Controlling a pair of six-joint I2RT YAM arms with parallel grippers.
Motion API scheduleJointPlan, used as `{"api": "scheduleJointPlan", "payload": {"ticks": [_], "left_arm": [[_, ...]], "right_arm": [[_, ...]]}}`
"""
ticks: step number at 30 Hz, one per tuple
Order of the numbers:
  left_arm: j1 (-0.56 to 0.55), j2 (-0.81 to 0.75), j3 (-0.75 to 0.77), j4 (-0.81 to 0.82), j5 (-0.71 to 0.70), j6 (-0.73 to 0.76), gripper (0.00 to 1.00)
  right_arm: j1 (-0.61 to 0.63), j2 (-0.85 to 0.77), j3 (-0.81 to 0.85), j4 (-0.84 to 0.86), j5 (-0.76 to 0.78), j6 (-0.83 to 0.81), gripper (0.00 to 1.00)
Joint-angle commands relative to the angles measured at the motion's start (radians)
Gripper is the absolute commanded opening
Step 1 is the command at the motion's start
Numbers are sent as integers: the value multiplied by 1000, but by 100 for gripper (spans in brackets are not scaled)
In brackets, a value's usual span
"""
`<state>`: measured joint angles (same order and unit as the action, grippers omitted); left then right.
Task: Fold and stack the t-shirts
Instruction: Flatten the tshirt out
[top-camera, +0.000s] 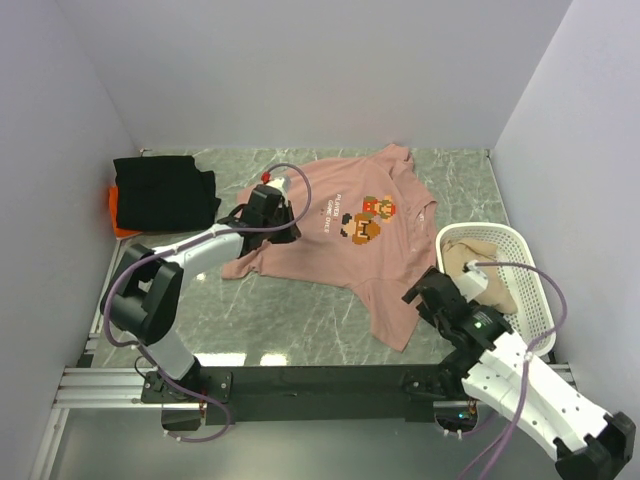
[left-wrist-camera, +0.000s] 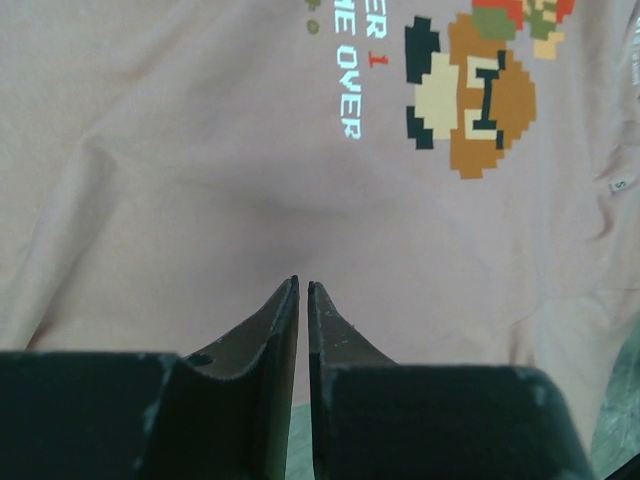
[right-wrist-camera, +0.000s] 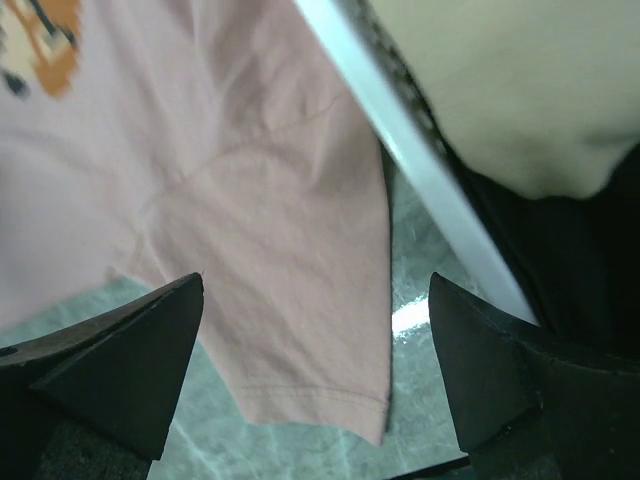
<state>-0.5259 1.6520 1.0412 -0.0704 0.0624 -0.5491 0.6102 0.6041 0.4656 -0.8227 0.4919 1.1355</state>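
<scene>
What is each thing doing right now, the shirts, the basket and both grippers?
pink t-shirt: spread flat, picture up, wrinkly.
black t-shirt: folded, on the orange t-shirt.
orange t-shirt: underneath, only an edge showing.
basket: upright, beige cloth inside.
left gripper: shut, over the pink t-shirt.
right gripper: open, over its sleeve.

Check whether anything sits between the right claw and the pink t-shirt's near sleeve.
Nothing visible does. The open right claw hangs over the pink t-shirt's sleeve with only air between. The laundry basket's white rim runs beside the sleeve, not across it.
</scene>
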Motion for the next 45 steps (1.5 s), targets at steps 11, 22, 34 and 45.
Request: {"api": "scheduleJointPlan", "payload": {"ticks": [11,22,34,45], "left_arm": [[58,-9,-111,63,8,8,14],[256,17,-227,133,103,-5,11],[368,-6,-248,118,108,20,10],[314,-152,-251,100,70,-5,9]], "right_arm": [[17,114,63,57,60,-74,80],[135,336,88,97,28,-83,76],[235,571,131,149,-19,-95,76],[226,640,131,66,-84,-105,80]]}}
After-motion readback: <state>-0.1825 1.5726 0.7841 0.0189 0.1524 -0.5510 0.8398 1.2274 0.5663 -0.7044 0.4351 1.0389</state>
